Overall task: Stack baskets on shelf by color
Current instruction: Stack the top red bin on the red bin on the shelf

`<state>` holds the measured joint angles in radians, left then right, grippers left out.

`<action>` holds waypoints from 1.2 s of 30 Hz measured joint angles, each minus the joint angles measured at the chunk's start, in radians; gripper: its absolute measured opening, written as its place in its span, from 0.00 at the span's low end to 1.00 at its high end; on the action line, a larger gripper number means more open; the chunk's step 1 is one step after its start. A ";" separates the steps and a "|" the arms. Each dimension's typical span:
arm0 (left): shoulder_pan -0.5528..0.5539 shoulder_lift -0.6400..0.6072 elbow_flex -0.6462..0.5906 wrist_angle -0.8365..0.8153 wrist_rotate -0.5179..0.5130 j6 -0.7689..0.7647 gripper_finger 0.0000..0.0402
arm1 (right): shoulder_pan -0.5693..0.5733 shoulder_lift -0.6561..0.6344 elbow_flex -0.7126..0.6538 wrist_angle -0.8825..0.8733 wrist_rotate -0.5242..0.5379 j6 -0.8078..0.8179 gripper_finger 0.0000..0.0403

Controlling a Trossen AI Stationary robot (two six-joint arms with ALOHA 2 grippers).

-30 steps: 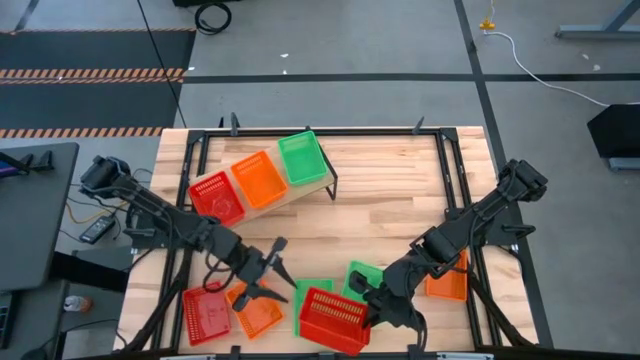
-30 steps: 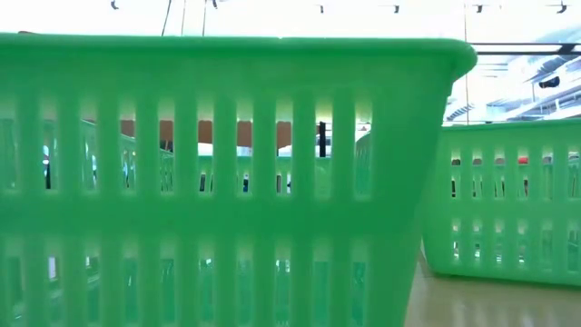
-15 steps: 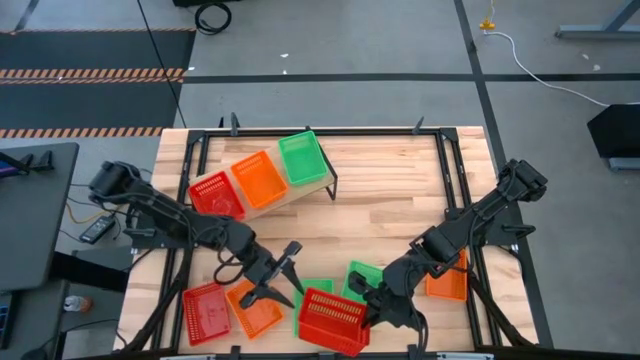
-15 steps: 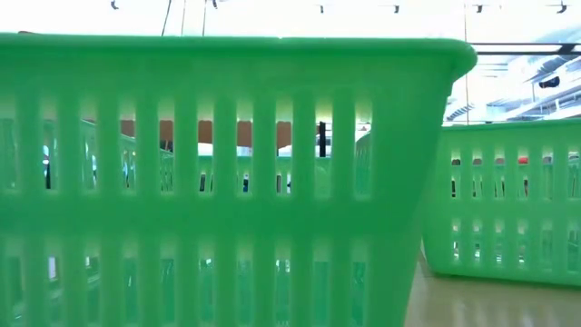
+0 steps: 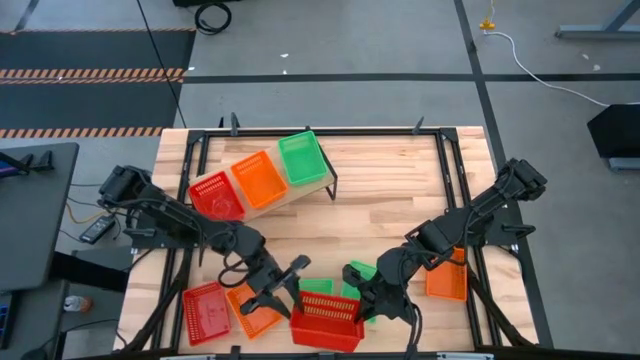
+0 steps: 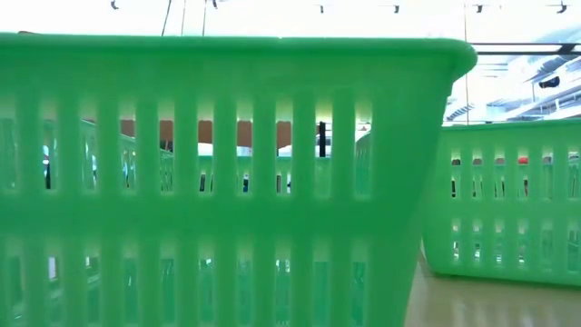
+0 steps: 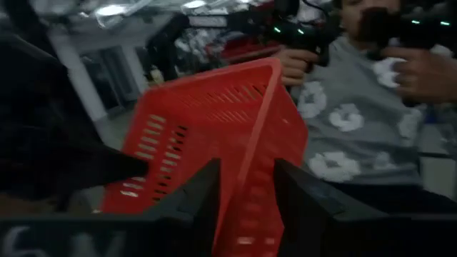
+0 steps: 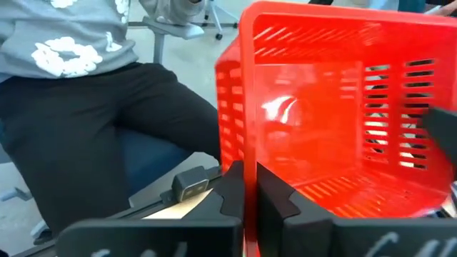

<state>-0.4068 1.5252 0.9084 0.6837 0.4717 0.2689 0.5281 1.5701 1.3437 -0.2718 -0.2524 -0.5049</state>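
Observation:
A red basket (image 5: 325,320) hangs tilted over the table's near edge between both grippers. My right gripper (image 5: 366,297) is shut on its right end. My left gripper (image 5: 290,280) is open at its left end, one finger on either side of a wall (image 7: 250,178); whether they touch it, I cannot tell. The shelf (image 5: 318,186) at the far left carries a red (image 5: 216,196), an orange (image 5: 260,180) and a green basket (image 5: 302,158). On the table lie a red (image 5: 205,312), an orange (image 5: 250,312), two green (image 5: 318,289) (image 5: 362,271) and another orange basket (image 5: 446,277). My right gripper pinches the red basket's end wall at its rim (image 8: 248,168), one finger inside the basket and one outside. The fingers come from the table's right side, slanting down. The basket is lifted clear of the table and tipped, its open side turned toward the far edge.
In the low view two green baskets (image 6: 227,182) (image 6: 508,200) fill the picture. A seated person in a grey sweatshirt (image 8: 64,43) is just beyond the near edge, holding controllers (image 7: 300,32). Black frame rails (image 5: 190,170) run along the table's sides.
My left gripper has moved toward the table's right and near edge, up to the red basket's left end, staying open. My right gripper has carried the red basket a little toward the left, and the basket still lies along the near edge.

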 joint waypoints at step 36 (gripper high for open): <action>0.006 0.012 0.037 -0.189 0.071 0.002 0.02 | 0.000 -0.017 0.001 -0.047 0.030 0.109 0.50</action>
<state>-0.4013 1.5375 0.9451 0.4950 0.5429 0.2708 0.5283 1.5533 1.3449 -0.3186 -0.2219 -0.3960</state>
